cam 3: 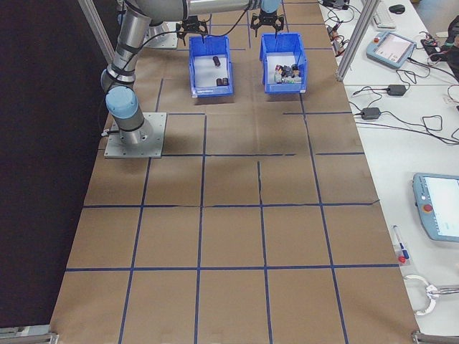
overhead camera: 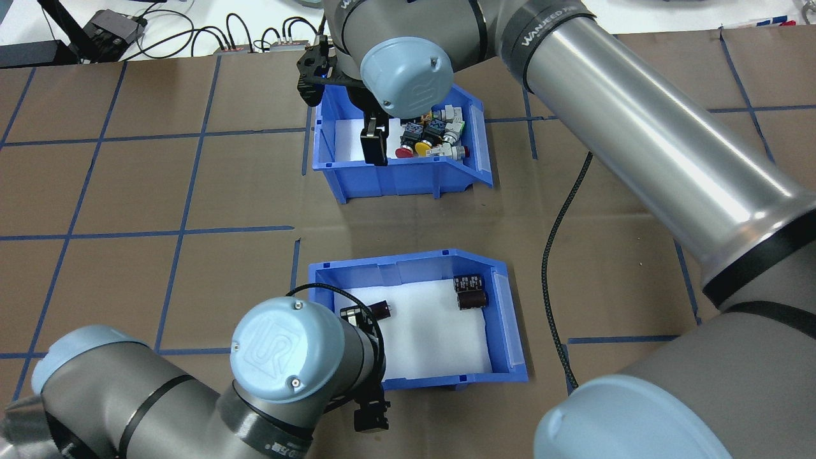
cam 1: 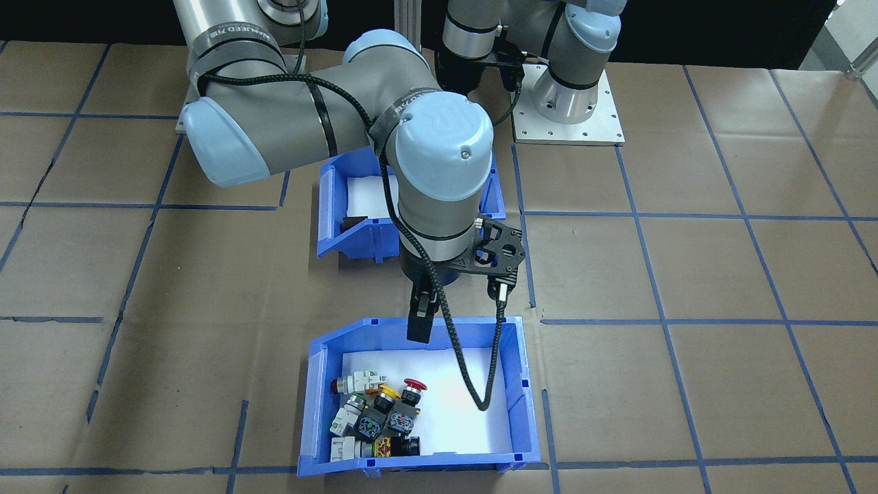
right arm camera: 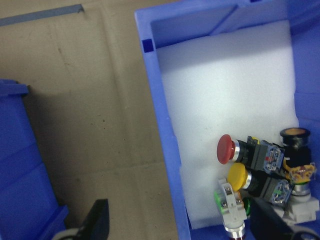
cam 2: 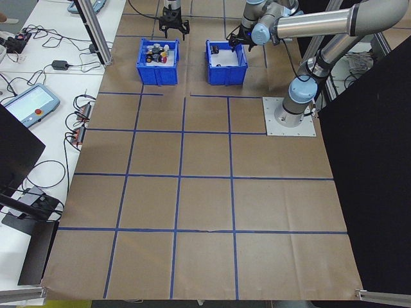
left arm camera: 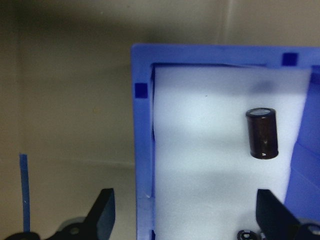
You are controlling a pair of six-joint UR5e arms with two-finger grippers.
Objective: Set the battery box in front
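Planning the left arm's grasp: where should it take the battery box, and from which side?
Likely the battery box wall nearest the robot, pinched from above. In the left wrist view the left gripper has open fingers either side of that thin upright wall, one over foam, one over table. The lone cylinder lies clear of it.

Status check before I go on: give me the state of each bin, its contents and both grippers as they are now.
battery box: upright on the table, nearer the robot, not gripped.
dark cylinders: lying on the white foam, two together, one apart.
switch bin: upright, farther from the robot, not gripped.
push-button switches: piled in one corner.
left gripper: open, straddling the battery box's side wall.
right gripper: open, straddling the switch bin's wall.
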